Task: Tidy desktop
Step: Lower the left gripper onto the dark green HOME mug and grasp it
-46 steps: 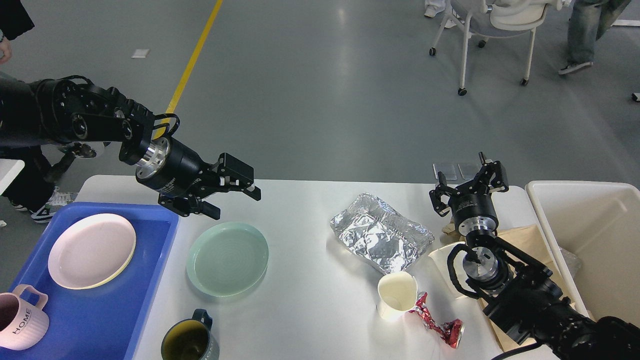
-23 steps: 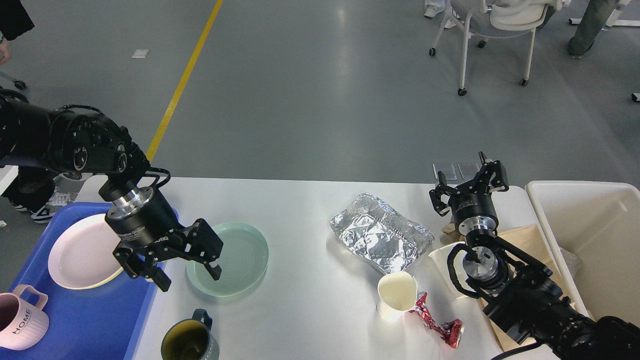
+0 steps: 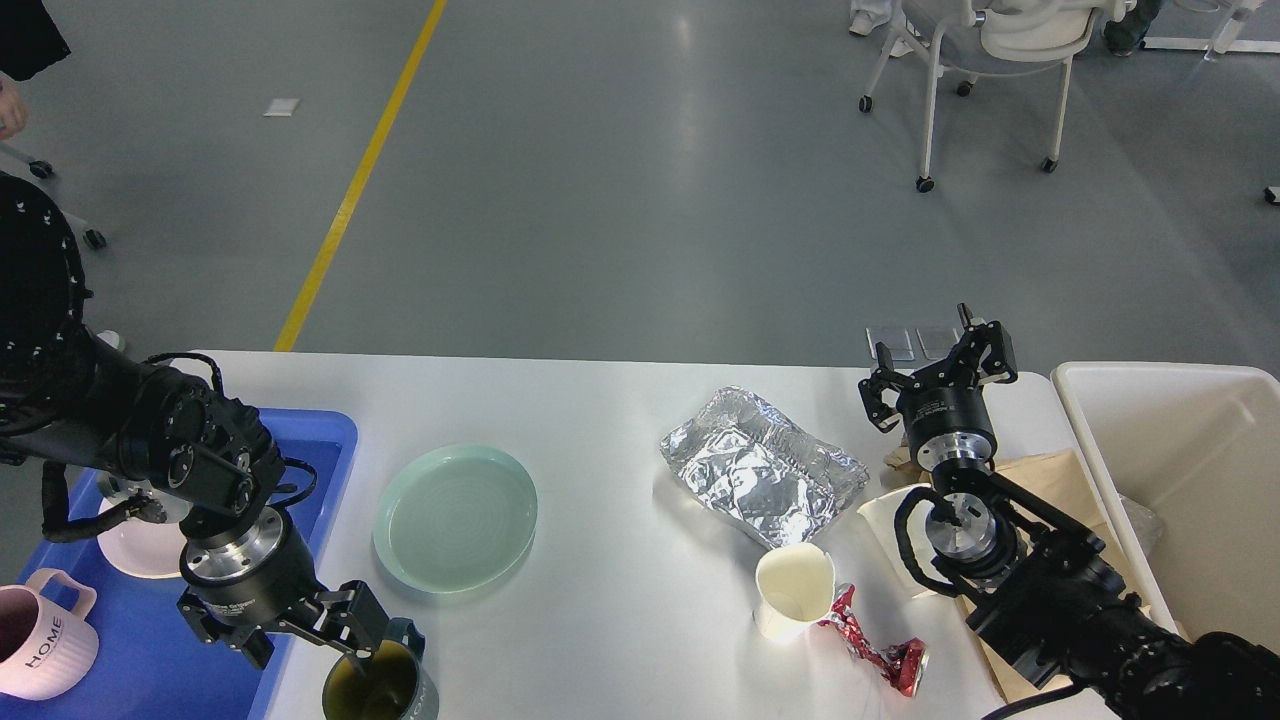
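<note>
The white desktop (image 3: 620, 610) holds a pale green plate (image 3: 455, 515), a dark mug (image 3: 385, 692), a crumpled foil packet (image 3: 760, 478), a white paper cup (image 3: 793, 590) and a crushed red wrapper (image 3: 880, 655). My left gripper (image 3: 312, 638) is open and points down at the near left, at the tray's right edge. Its right finger is at the dark mug's rim; I cannot tell whether it touches. My right gripper (image 3: 937, 370) is open and empty, raised above the brown paper (image 3: 1040, 480) at the right.
A blue tray (image 3: 120, 660) at the left holds a pink plate (image 3: 140, 548), partly hidden by my left arm, and a pink mug (image 3: 40, 640). A cream bin (image 3: 1190, 470) stands at the right edge. A chair (image 3: 990, 50) stands on the floor beyond.
My left arm has swung down and toward the near edge, from over the green plate to the dark mug, still open. The right arm has not moved.
</note>
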Action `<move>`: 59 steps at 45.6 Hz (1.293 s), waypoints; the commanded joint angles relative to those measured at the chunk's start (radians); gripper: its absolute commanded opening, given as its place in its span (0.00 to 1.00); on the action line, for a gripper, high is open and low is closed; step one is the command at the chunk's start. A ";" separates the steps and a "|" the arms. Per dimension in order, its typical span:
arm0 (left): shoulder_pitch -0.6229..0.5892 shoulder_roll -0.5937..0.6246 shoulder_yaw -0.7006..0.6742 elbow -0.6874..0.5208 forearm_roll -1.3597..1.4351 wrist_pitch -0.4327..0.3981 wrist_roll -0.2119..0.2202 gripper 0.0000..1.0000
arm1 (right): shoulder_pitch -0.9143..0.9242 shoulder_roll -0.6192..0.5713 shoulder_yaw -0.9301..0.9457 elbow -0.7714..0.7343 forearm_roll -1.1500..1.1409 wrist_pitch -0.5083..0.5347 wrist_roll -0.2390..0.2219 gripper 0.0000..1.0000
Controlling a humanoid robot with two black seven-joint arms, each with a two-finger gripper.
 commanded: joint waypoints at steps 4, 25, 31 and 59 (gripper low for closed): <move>0.049 -0.019 -0.003 0.000 -0.015 0.073 0.002 0.92 | 0.000 0.000 0.000 0.000 -0.001 0.000 0.000 1.00; 0.168 -0.048 -0.029 0.000 -0.061 0.197 0.018 0.80 | 0.000 0.000 0.000 0.000 -0.001 0.000 0.000 1.00; 0.194 -0.051 -0.029 0.000 -0.061 0.225 0.018 0.69 | 0.000 0.000 0.000 0.000 -0.001 0.000 0.000 1.00; 0.213 -0.056 -0.028 0.003 -0.059 0.248 0.022 0.00 | 0.000 0.000 0.001 0.000 -0.001 0.000 0.000 1.00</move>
